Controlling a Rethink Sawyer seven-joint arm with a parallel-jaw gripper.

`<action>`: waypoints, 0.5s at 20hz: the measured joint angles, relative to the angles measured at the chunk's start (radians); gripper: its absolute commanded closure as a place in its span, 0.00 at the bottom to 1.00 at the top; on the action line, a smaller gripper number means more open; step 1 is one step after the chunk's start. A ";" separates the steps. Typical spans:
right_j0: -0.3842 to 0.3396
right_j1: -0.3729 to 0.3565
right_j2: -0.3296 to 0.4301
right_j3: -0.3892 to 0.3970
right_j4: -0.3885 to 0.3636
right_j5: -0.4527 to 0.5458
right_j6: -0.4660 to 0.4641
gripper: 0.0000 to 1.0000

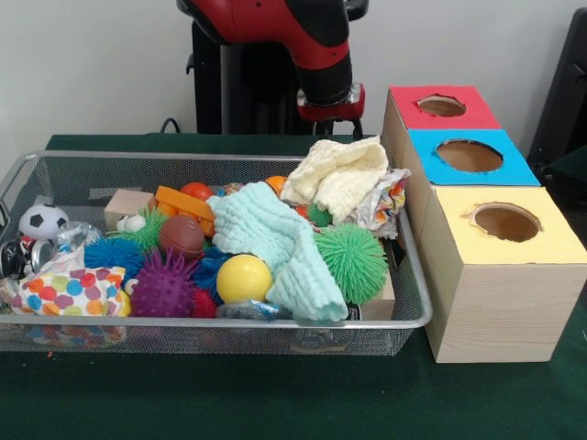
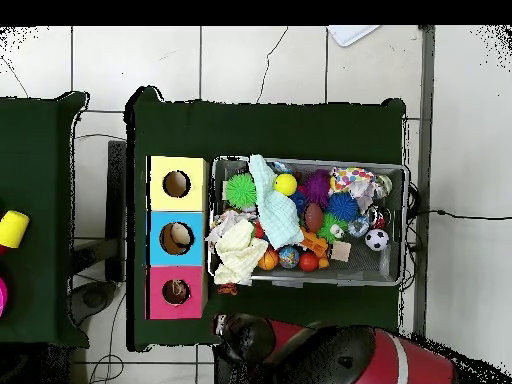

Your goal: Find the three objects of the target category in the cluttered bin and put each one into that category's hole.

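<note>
A wire mesh bin (image 1: pixel 417 302) (image 2: pixel 400 225) is piled with toys. On top lie a light blue cloth (image 1: pixel 275 240) (image 2: pixel 268 205) and a cream cloth (image 1: pixel 344 174) (image 2: pixel 238 250). Around them sit a green spiky ball (image 1: pixel 352 261) (image 2: pixel 240 189), a yellow ball (image 1: pixel 243 278) (image 2: pixel 286 184), a purple spiky ball (image 1: pixel 163 286), a brown ball (image 1: pixel 181 236), a small soccer ball (image 1: pixel 41 221) (image 2: pixel 376 239) and orange blocks (image 1: pixel 183 203). Beside the bin stand three boxes with holes: red (image 1: pixel 442 106) (image 2: pixel 176 292), blue (image 1: pixel 470 156) (image 2: pixel 176 238), yellow (image 1: pixel 506 222) (image 2: pixel 176 184). The gripper (image 1: pixel 332 121) hangs behind the bin's far rim, mostly in view.
A polka-dot cloth (image 1: pixel 69 291) fills the bin's front left corner. The red arm (image 2: pixel 330 355) reaches over the table edge near the red box. A second green table holds a yellow object (image 2: pixel 12 228). Pale things show inside the blue and red holes in the overhead view.
</note>
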State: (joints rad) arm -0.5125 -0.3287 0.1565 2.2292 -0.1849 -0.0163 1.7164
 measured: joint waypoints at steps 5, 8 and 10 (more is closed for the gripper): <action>0.016 0.009 -0.021 -0.018 -0.011 -0.047 0.000 0.00; 0.024 0.010 -0.027 -0.021 -0.025 -0.059 0.000 0.00; 0.028 0.010 -0.029 -0.022 -0.038 -0.064 0.000 0.00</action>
State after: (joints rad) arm -0.4846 -0.3190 0.1270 2.2072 -0.2233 -0.0801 1.7167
